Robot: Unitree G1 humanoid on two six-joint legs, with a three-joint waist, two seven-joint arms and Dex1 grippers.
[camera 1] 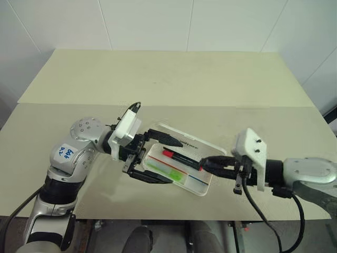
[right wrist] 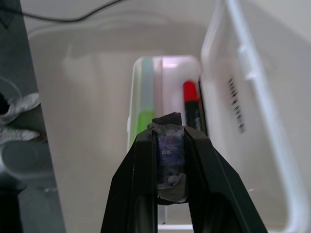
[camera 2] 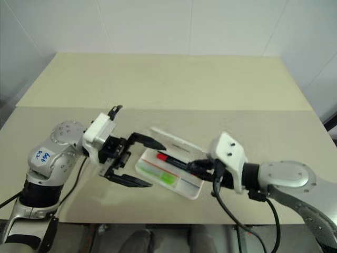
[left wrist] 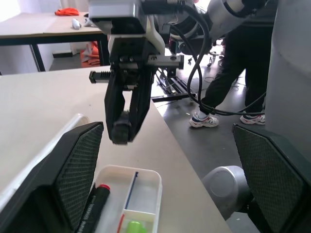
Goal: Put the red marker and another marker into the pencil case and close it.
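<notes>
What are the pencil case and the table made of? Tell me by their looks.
The pencil case: likely hard plastic, white and slightly glossy; its thin moulded walls, rounded corners and translucent open lid suggest it.
The table: pale beige and matte, smooth with no grain showing; possibly laminate or painted board, though the look leaves it open.

Work surface: a pale beige table (camera 1: 168,79) with a seam running across it where two tops meet. Behind it, white panelled walls (camera 1: 158,23) meet at the corners. In the left wrist view, a dark grey floor (left wrist: 194,145) lies beyond the table edge, a second table (left wrist: 43,26) on black legs bears an orange item (left wrist: 66,11), and a person (left wrist: 233,82) in dark trousers and white trainers stands nearby.
</notes>
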